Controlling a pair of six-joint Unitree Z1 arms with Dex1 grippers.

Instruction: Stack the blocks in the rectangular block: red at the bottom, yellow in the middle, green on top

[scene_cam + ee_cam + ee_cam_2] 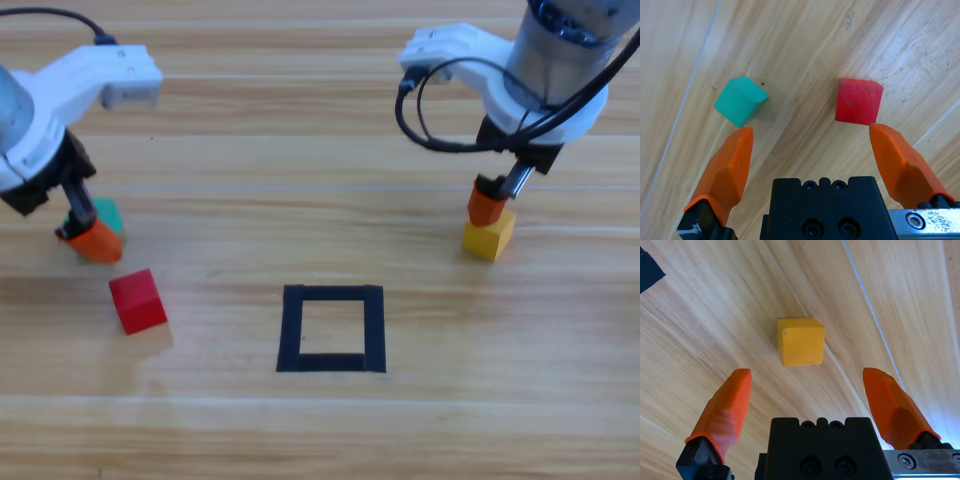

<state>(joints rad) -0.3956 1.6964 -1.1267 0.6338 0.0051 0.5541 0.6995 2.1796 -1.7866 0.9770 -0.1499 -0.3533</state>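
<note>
The red cube (137,300) lies left of the black tape rectangle (292,330), which holds nothing. The teal-green cube (108,214) sits at the far left, partly hidden behind my left gripper (92,240). In the left wrist view the left gripper (811,131) is open above the table; the green cube (740,100) is just beyond one fingertip and the red cube (858,101) just beyond the other. The yellow cube (489,237) rests at the right. My right gripper (487,205) hovers over it, open (806,373), with the yellow cube (800,341) ahead between the jaws, untouched.
A corner of the black tape (647,270) shows at the right wrist view's upper left. Bare wooden table (330,440) lies in front of the rectangle. A black cable (420,120) loops off the right arm.
</note>
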